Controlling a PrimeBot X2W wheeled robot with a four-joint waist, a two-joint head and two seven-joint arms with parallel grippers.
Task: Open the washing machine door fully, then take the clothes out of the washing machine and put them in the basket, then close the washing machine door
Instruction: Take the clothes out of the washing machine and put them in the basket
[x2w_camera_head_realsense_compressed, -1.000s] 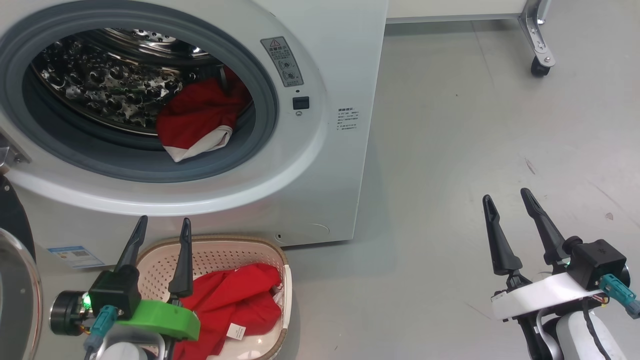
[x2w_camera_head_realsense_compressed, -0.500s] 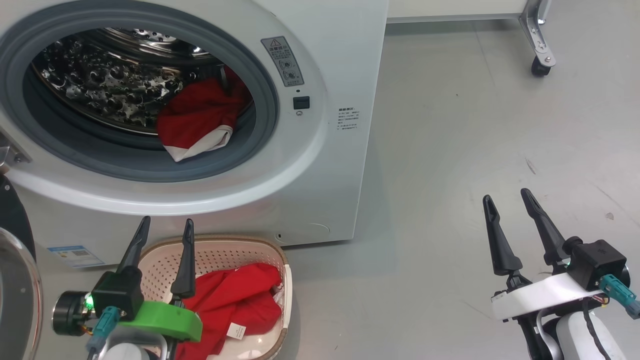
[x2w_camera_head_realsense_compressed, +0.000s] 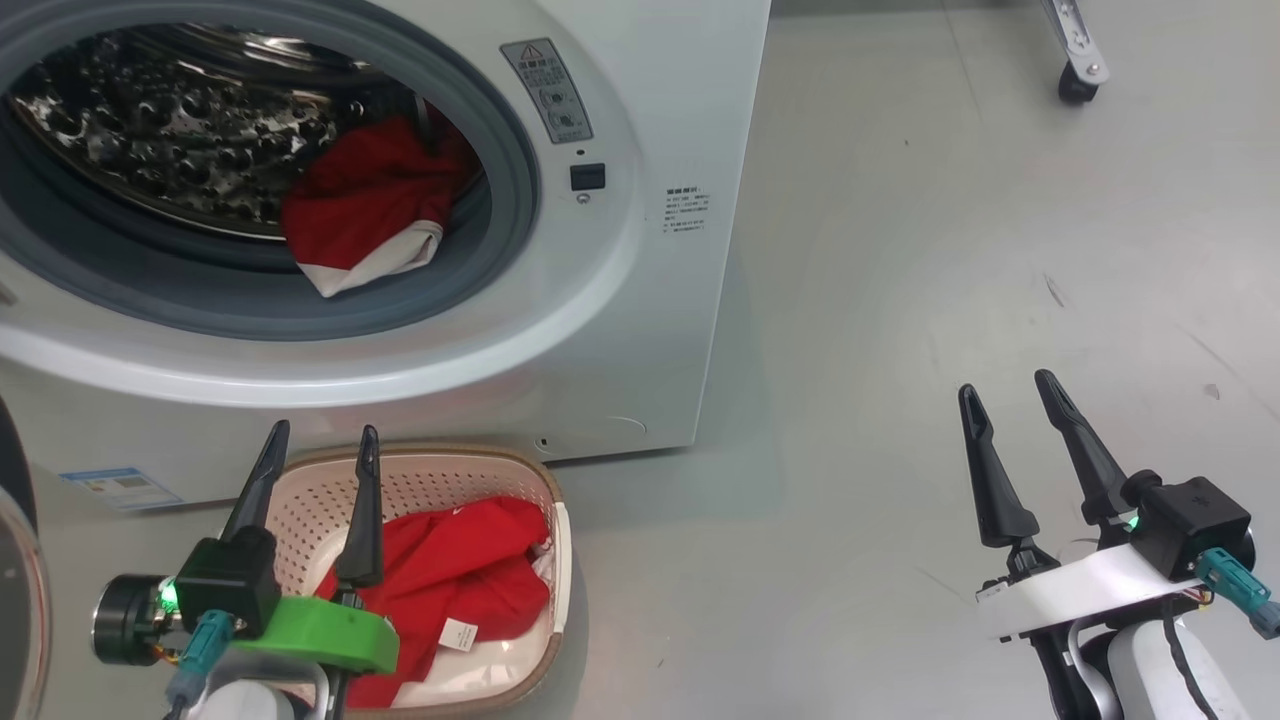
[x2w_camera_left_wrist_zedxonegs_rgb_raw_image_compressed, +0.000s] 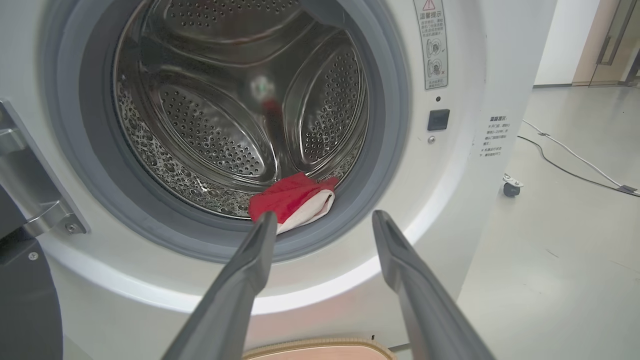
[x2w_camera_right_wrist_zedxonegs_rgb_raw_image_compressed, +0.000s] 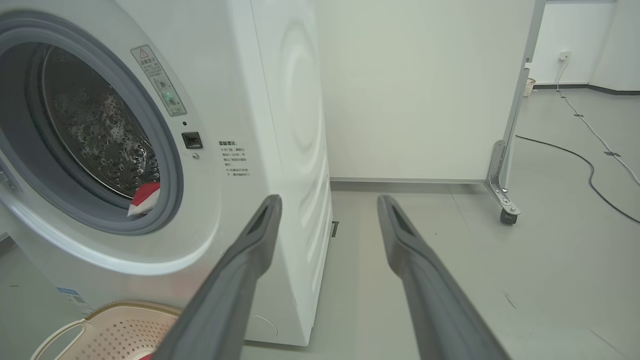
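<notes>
1. Both grippers hang idle. The left gripper (x2w_camera_head_realsense_compressed: 325, 430) hovers above the basket (x2w_camera_head_realsense_compressed: 470, 455) with its two dark fingers spread and nothing between them. The right gripper (x2w_camera_head_realsense_compressed: 1005, 383), likewise spread and empty, stands over bare floor (x2w_camera_head_realsense_compressed: 900, 300) well to the right.
2. Unloading appears about half done. One red garment (x2w_camera_head_realsense_compressed: 440, 590) lies heaped in the basket, white label up. A second red garment (x2w_camera_head_realsense_compressed: 365, 210), white trim showing, sits low at the front of the steel drum (x2w_camera_head_realsense_compressed: 150, 110), draped against the grey seal (x2w_camera_head_realsense_compressed: 505, 200).
3. The door (x2w_camera_head_realsense_compressed: 15, 560) is swung wide to the robot's left (only its edge shows in the head view), so the opening step looks finished and closing comes last.
4. The next move likely belongs to the left arm: reach forward and up through the opening, close on the bunched cloth near the trim, lift it over the seal's lip and let go above the basket, which stands just below against the machine's front.
5. Edges to mind are the seal ring around the garment, the basket's brown rim beneath the fingers, and the hinge bracket (x2w_camera_left_wrist_zedxonegs_rgb_raw_image_compressed: 35, 210) on the left of the opening.
6. Room is generous on the right, where open floor runs out to a castor (x2w_camera_head_realsense_compressed: 1075, 85) and a cable (x2w_camera_right_wrist_zedxonegs_rgb_raw_image_compressed: 575, 155), both well apart from the work.
</notes>
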